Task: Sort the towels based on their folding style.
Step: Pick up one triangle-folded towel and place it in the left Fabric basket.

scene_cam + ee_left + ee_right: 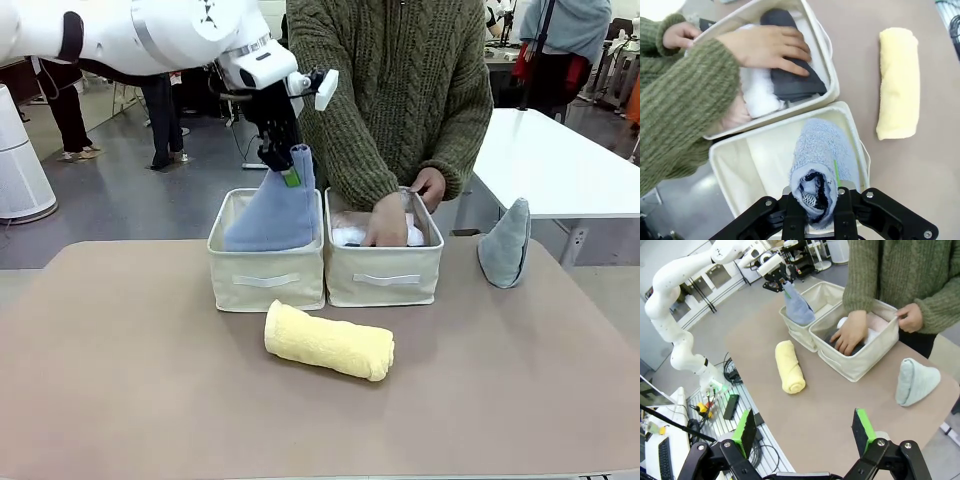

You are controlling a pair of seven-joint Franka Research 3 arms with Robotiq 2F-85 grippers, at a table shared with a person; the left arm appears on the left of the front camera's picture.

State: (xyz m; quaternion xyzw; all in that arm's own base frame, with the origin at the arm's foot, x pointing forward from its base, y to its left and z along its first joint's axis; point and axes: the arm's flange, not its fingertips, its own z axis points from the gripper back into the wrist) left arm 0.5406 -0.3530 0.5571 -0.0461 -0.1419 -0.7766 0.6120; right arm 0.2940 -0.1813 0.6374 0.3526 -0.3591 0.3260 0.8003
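My left gripper (287, 165) is shut on the tip of a light blue cone-folded towel (270, 215), which hangs with its wide base inside the left beige bin (265, 278). In the left wrist view my left gripper (815, 200) pinches that towel (817, 150) over the bin's floor. A pale yellow rolled towel (328, 342) lies on the table in front of the bins. A grey-blue cone towel (505, 243) stands at the far right. Dark grey (790, 80) and white (757, 92) rolls lie in the right bin (385, 275). My right gripper (804, 432) is open and holds nothing.
A person in a green knit sweater stands behind the bins. One hand (387, 222) presses on the towels in the right bin and the other (430, 185) holds its back rim. A white table (560, 165) stands at the back right.
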